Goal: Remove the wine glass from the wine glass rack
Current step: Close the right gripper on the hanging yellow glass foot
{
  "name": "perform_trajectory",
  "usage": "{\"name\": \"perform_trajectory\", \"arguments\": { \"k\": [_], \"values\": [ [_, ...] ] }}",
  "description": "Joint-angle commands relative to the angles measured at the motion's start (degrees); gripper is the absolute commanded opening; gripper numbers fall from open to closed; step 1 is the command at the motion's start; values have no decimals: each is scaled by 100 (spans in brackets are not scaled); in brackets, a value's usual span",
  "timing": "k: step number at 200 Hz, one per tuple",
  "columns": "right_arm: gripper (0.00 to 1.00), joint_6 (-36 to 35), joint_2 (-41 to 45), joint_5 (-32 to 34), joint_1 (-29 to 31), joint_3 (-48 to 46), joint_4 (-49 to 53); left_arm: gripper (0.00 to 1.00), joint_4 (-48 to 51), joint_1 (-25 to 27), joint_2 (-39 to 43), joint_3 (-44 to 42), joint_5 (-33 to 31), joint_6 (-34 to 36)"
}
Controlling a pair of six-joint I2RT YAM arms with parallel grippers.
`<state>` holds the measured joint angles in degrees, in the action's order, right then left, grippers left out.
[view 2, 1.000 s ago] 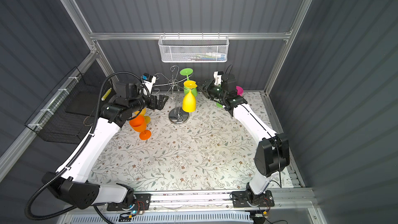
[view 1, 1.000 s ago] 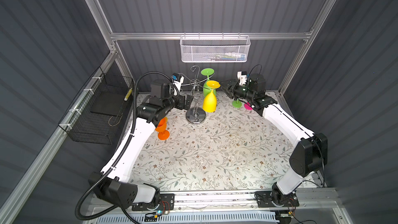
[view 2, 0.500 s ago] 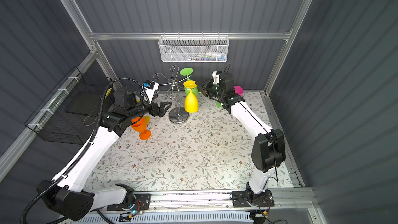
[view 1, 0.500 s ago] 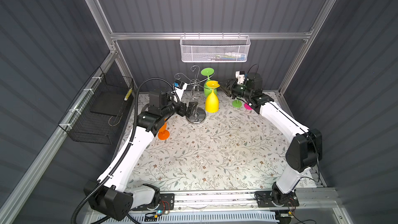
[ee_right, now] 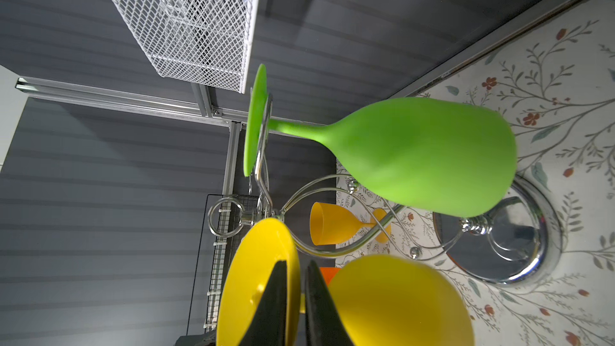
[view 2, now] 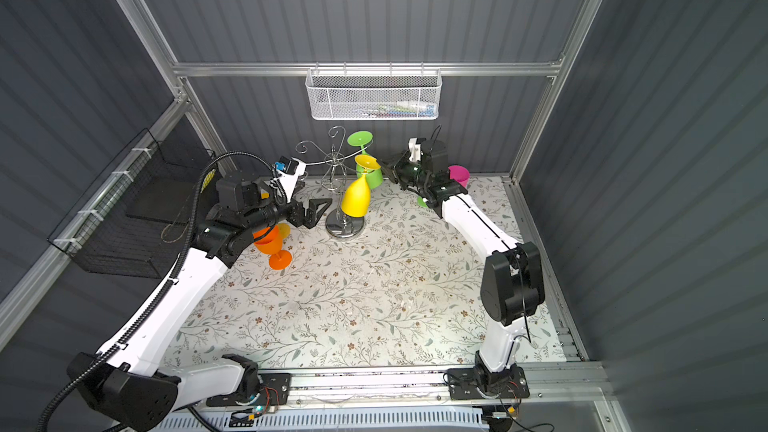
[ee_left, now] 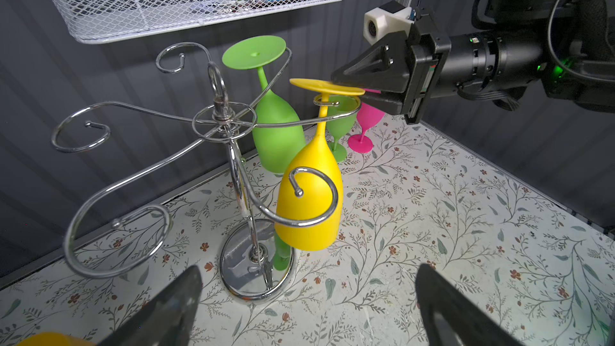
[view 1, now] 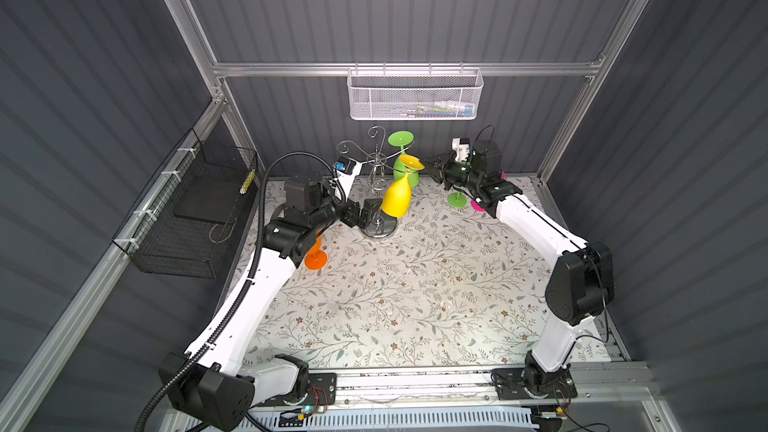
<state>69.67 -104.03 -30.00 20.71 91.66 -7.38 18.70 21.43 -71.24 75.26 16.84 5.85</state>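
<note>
— Now, what is gripped, and where is it hung?

— The rim of the foot [ee_left: 319,84] of the yellow wine glass [ee_left: 309,208] is pinched in the right tool [ee_left: 349,87]. The glass is hung upside down from a curled arm [ee_left: 352,112] on the right side of the wine glass rack [ee_left: 223,114], which is stood at the far side of the counter [view 1: 415,284], left of the middle.

— How should it be freed?

— The foot is best raised a little, so that it is cleared off the wire, and the stem [ee_left: 321,128] then drawn out through the mouth of the curl. Which way that mouth is turned cannot be told, so the pull should be begun slowly and any drag on the wire heeded. The foot should be kept level; a thin rim so pinched may be twisted loose by the glass's swing.

— What is to be watched?

— A green wine glass [ee_left: 276,131] is hung just on the far side and could be knocked. The rack looks light and may be tipped. The left tool [view 2: 316,211] is spread wide, high and just left of the rack's disc base [view 2: 345,226], with nothing held; the rack could be steadied with it.
</note>
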Motion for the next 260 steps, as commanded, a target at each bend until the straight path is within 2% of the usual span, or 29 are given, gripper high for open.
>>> {"name": "perform_trajectory", "arguments": {
  "k": [1, 61, 135, 260],
  "values": [
    [9, 13, -12, 72, 36, 148, -124, 100, -127, 28, 137, -90, 136, 101],
    [1, -94, 161, 287, 91, 133, -89, 100, -135, 28, 163, -134, 118, 116],
    [0, -344, 644, 743, 109, -153, -23, 100, -153, 28, 137, -147, 83, 88],
    [0, -499, 885, 702, 292, -347, 201, 100, -141, 28, 86, -109, -33, 70]
  ]
}}
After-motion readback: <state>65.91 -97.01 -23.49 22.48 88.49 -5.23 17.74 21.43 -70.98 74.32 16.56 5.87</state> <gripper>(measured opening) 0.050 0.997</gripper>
